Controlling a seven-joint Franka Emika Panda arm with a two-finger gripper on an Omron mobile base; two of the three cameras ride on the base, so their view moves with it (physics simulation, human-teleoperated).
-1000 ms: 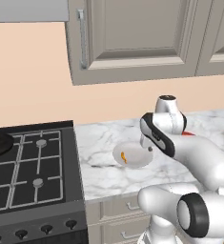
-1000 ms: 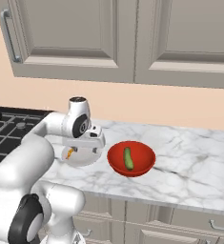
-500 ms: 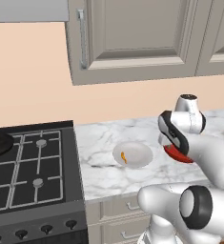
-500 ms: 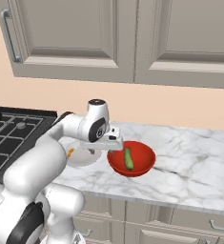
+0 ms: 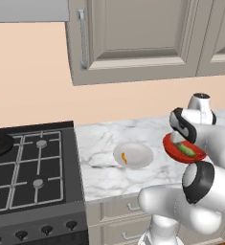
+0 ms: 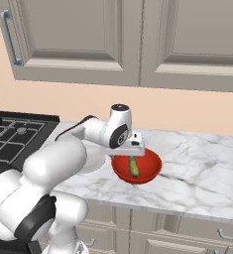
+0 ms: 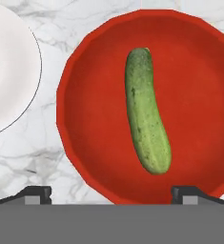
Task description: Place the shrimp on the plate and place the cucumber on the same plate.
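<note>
Cucumber [image 7: 147, 114] lies loose inside the red bowl [image 7: 85, 157] on the counter [image 6: 197, 163], plate [image 5: 140, 160] with shrimp [image 5: 124, 157] just beside the bowl. Jaws wide apart, empty, above the bowl; best to descend straddling the cucumber's narrow middle.

- Cucumber [image 7: 147, 114]: dark green oblong, lying flat inside red bowl [image 7: 85, 119];
- Shrimp [image 5: 124, 157]: tiny orange curl, resting on plate [image 5: 140, 154];
- Plate: round, pale, on marble counter beside bowl.
</note>
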